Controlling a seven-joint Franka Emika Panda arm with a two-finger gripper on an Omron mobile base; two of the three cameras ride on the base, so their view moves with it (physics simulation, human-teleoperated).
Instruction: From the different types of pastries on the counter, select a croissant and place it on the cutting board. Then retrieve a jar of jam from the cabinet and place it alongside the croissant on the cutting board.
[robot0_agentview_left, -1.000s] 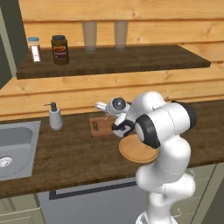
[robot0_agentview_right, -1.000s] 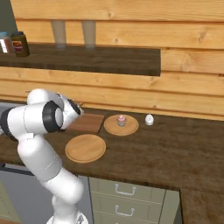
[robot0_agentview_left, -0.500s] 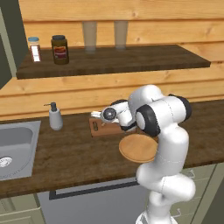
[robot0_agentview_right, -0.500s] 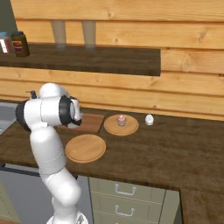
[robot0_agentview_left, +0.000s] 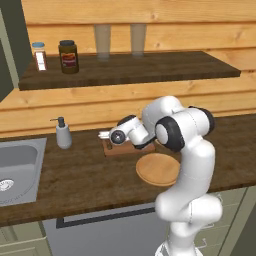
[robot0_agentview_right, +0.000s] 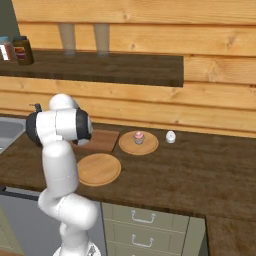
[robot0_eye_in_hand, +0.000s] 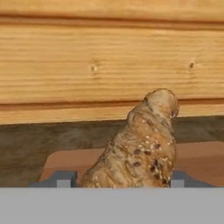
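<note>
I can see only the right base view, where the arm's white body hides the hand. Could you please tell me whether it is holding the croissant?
Observer: Yes. In the hand view the small golden-brown flaky croissant stands gripped between the two grey fingers.
Operator: Thank you. Is it over the board?
Observer: The hand view shows the reddish-brown wooden cutting board just beneath it. I cannot tell whether they touch.
Operator: At which end of the board, please?
Observer: In the left base view the gripper is at the board's end nearest the grey soap dispenser.
</note>
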